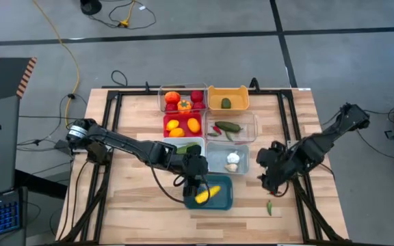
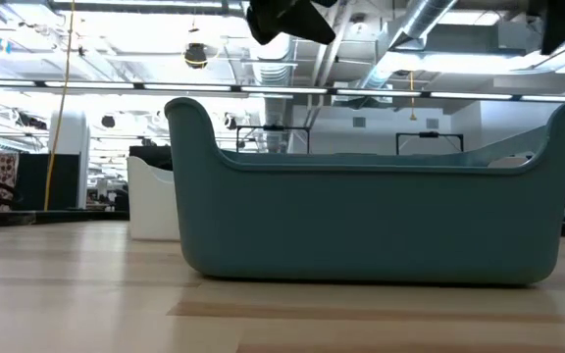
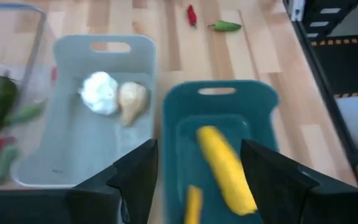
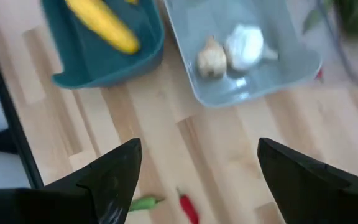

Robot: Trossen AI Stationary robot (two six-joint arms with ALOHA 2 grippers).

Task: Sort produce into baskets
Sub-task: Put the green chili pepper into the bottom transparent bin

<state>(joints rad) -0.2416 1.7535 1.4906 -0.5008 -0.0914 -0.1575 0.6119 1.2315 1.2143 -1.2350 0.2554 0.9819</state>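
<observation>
My left gripper (image 1: 198, 183) is open over the near-left part of the teal basket (image 1: 214, 195). In the left wrist view (image 3: 199, 149) its fingers stand apart above yellow corn (image 3: 225, 168) that lies in that basket. My right gripper (image 1: 272, 174) is open and empty above the bare table, to the right of the pale grey-blue basket (image 1: 228, 159) with white garlic (image 4: 244, 46). A green chili (image 4: 143, 203) and a red chili (image 4: 188, 206) lie on the table below it; the green one also shows in the high view (image 1: 269, 207).
Farther back stand a clear basket of tomatoes (image 1: 181, 100), an orange basket (image 1: 228, 99), a red basket of orange and yellow fruits (image 1: 183, 125), a clear basket with a cucumber and chilies (image 1: 231, 128) and a white basket (image 1: 190, 147). Bare wood lies near and left.
</observation>
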